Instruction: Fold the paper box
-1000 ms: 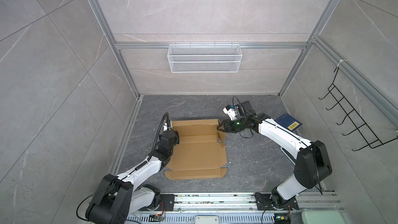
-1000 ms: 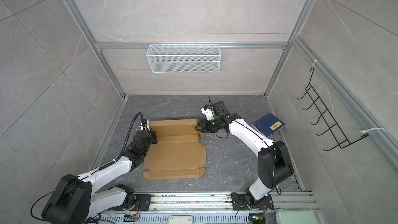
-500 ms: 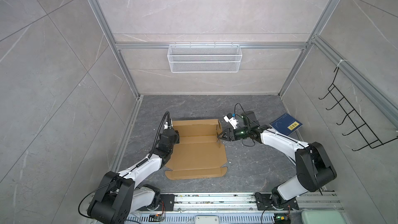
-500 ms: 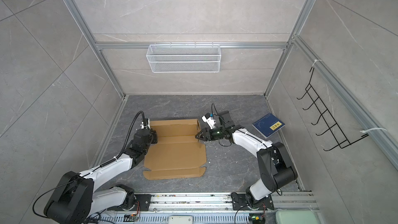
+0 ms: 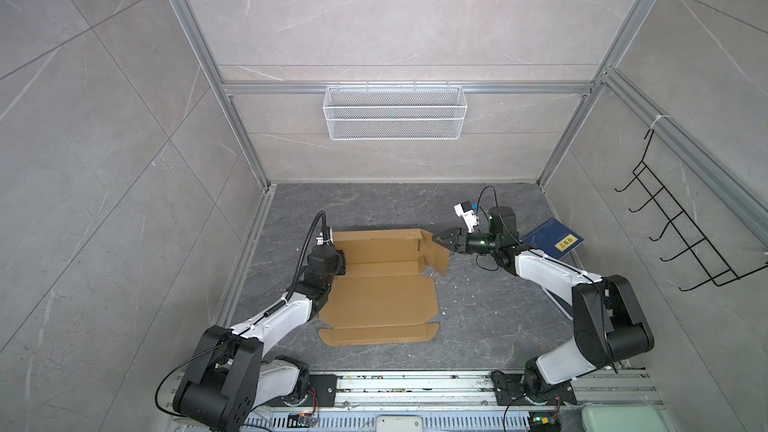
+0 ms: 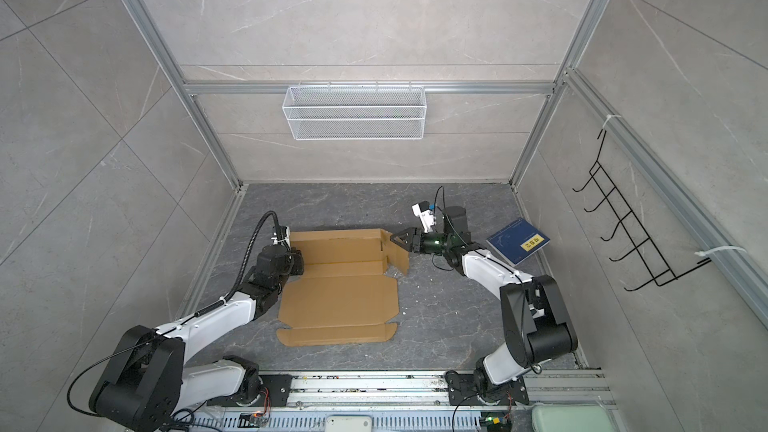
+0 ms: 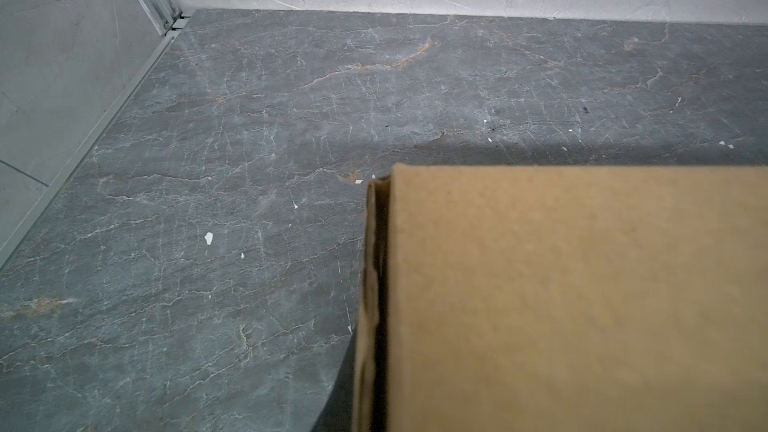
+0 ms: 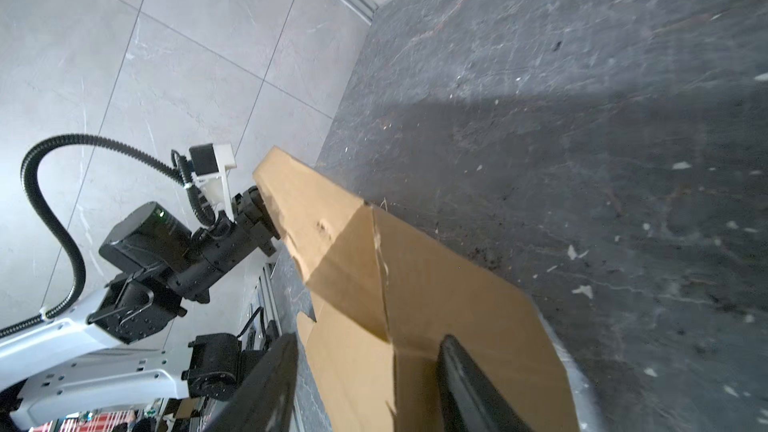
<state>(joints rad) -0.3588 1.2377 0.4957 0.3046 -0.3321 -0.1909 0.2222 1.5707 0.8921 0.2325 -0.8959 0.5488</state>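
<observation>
Widening since a second ago, the right gripper [image 5: 436, 238] is straddling the raised flap [image 5: 438, 257] of the paper box [image 5: 380, 301] (jaws apart, not pinching). The left gripper [image 5: 338, 263] is clamping its left side.

Even bright light — soft shadow by paper box [image 7: 582, 284]; wrist edges blurred.

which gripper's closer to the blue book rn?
Right. The right gripper sits at the raised flap of the paper box, on the side where the blue book lies. The left gripper grips the box's opposite edge, across the whole sheet from the book.
</observation>
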